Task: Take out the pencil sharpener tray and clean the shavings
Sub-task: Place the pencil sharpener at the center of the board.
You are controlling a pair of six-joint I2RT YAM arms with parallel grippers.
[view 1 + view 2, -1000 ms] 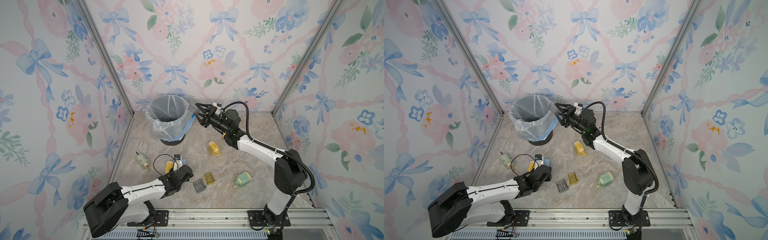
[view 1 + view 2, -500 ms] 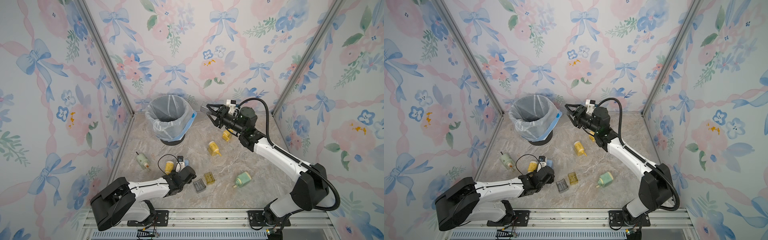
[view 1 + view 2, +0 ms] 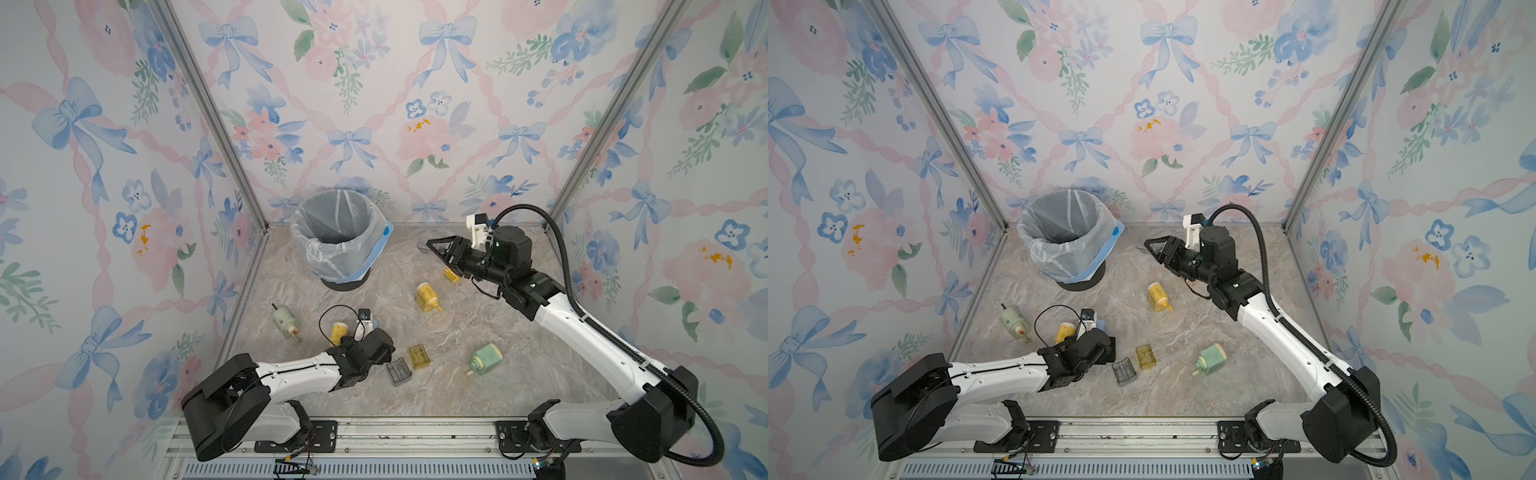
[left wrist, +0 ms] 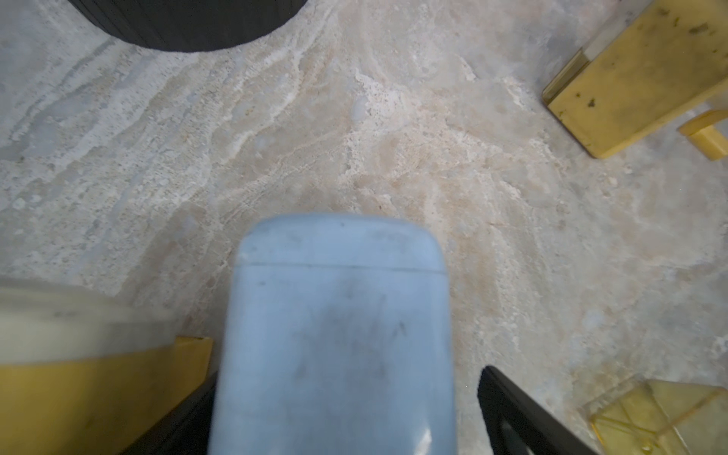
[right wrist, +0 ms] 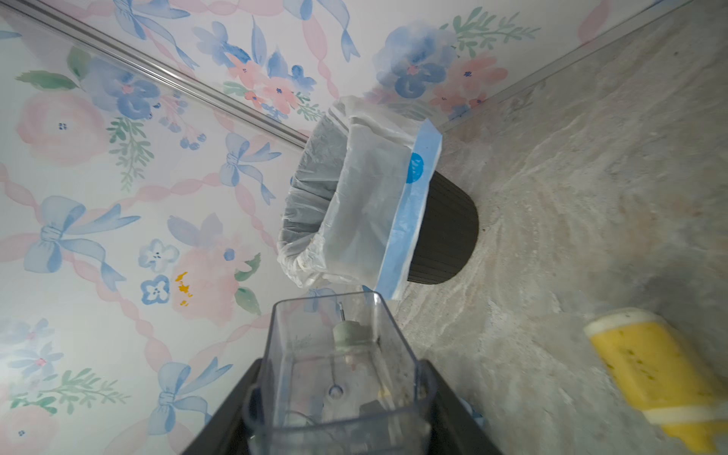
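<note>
My right gripper (image 3: 433,246) hangs above the floor to the right of the bin, shut on a clear sharpener tray (image 5: 335,354). Its fingers (image 5: 433,390) press both long sides of the tray, which holds only a few specks. The tray's grey end (image 3: 424,248) pokes out past the jaws in a top view. My left gripper (image 4: 350,374) rests low near the front, open, with a blue pencil sharpener (image 4: 335,315) lying between the jaws and a gap at one finger (image 4: 508,402). From above, only a bit of the blue sharpener (image 3: 1100,323) shows beside the left gripper (image 3: 371,328).
A lined waste bin (image 3: 305,245) stands at the back left. Scattered on the marble floor are yellow sharpeners (image 3: 426,296) (image 3: 337,331), green sharpeners (image 3: 484,359) (image 3: 284,324), a yellow tray (image 3: 419,357) and a grey tray (image 3: 399,371). Another yellow piece (image 3: 451,274) lies under the right arm.
My right gripper has drawn back from over the bin toward the right, still holding the clear tray. My left gripper has opened around the blue sharpener.
</note>
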